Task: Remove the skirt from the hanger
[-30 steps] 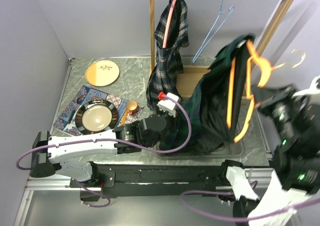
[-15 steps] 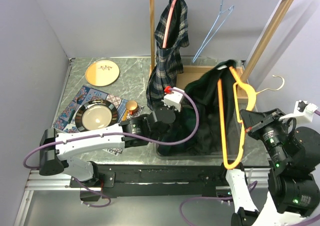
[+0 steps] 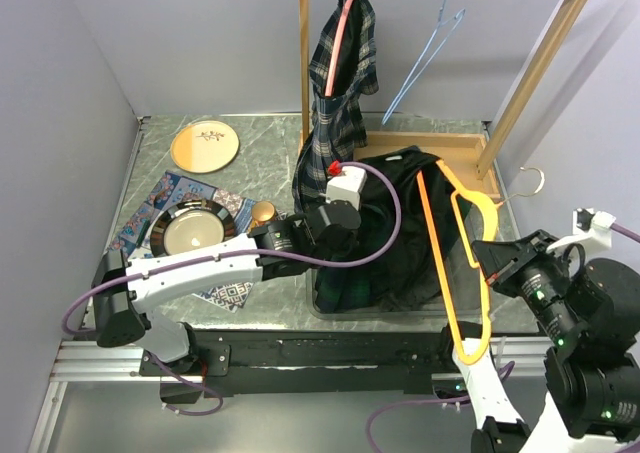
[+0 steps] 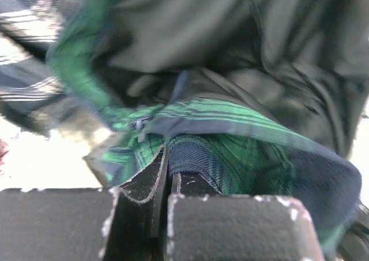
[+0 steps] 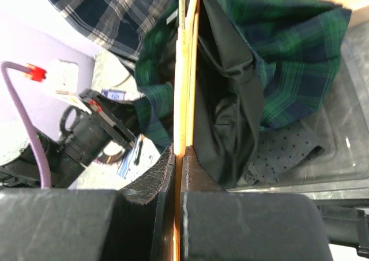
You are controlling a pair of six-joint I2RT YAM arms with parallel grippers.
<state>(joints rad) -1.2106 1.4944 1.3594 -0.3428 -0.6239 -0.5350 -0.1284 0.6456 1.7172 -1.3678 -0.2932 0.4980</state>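
From above, you can see the big change of the last second: the orange hanger (image 3: pixel 434 248) has swung down from high beside the wooden rack (image 3: pixel 540 63) to lie low and tilted toward the right arm. The green plaid skirt (image 3: pixel 385 228) still hangs from its far end, over the grey tray (image 3: pixel 400 313). Only the hanger's far end touches the cloth. The left gripper (image 3: pixel 335 235) has sunk a little, still holding the skirt, and the right gripper (image 3: pixel 488 258) holds the hanger's near side.

On the left wrist view, your left gripper (image 4: pixel 167 157) has its jaws pressed together on a fold of the skirt (image 4: pixel 242 151), pinning it.

On the right wrist view, your right gripper (image 5: pixel 180 154) is clamped narrowly on the hanger (image 5: pixel 185 71). The bar runs up beside the skirt (image 5: pixel 288 59) and its black lining, and its far end still holds the skirt up.

You are probably near the end: a further pull apart should finish the separation.
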